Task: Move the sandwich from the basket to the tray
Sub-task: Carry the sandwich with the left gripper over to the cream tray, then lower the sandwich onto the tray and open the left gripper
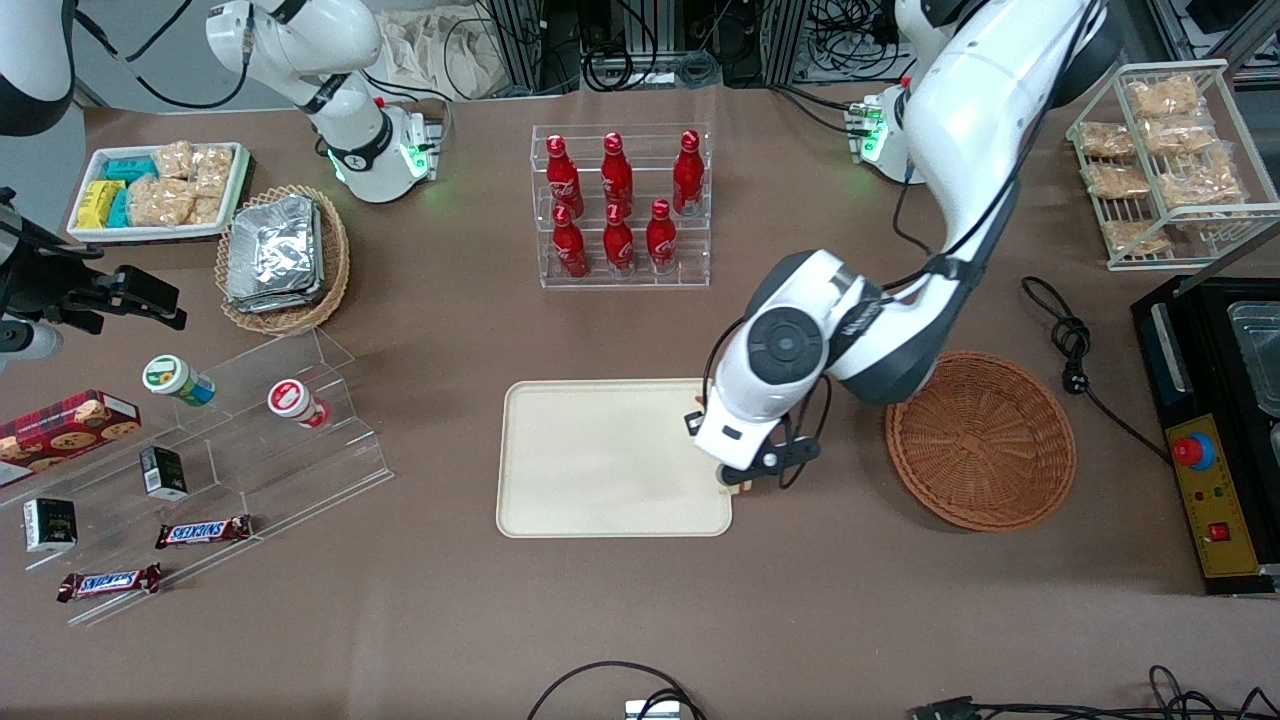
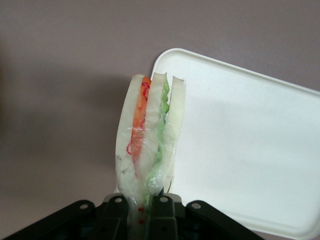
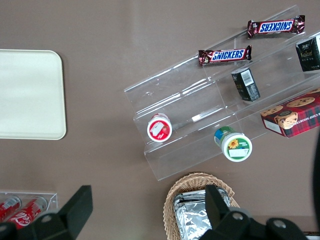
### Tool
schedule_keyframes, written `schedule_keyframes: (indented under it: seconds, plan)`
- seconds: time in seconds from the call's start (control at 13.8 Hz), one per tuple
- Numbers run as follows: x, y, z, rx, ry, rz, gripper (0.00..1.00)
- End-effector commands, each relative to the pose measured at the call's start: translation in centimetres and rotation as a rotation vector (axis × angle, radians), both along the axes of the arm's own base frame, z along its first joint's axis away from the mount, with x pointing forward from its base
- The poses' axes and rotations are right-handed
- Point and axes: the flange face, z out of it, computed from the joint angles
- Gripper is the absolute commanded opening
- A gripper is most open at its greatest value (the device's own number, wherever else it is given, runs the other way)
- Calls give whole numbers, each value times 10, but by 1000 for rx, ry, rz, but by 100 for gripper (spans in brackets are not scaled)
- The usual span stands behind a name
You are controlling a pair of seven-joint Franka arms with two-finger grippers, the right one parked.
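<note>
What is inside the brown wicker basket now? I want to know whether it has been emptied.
The basket shows only bare weave. The gripper holds the sandwich over the tray's edge; the arm covers a little of the basket's rim.

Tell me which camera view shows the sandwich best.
The left wrist view: the sandwich stands clear, layers visible, in the gripper over the tray corner. The front view hides it under the arm; the right wrist view misses it.

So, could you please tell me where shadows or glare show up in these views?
Left wrist view: the clear-wrapped triangular sandwich, clamped in the gripper, casts a soft shadow on the brown table, and the cream rectangular plastic tray looks nearly washed out. Front view: the silver foil packs glint.
</note>
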Motion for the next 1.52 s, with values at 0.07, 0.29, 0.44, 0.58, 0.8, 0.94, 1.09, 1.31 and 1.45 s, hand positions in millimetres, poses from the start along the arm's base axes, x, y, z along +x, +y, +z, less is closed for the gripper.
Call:
schedule_keyframes:
  seconds: [0.07, 0.29, 0.44, 0.58, 0.8, 0.94, 1.09, 1.31, 1.45]
  plan:
    - [3, -15, -34, 19, -11, -145, 6]
    - [3, -18, -58, -2, -11, -202, 8]
    - [2, -25, -73, -22, -18, -204, 11]
    - [3, -29, -86, -45, -34, -204, 12]
    - [6, -30, -98, -73, -55, -193, 47]
    - [7, -30, -96, -77, -59, -182, 79]
    - [9, -31, -90, -82, -68, -182, 83]
    - [15, -25, -77, -87, -83, -170, 85]
    - [16, -24, -51, -82, -114, -165, 86]
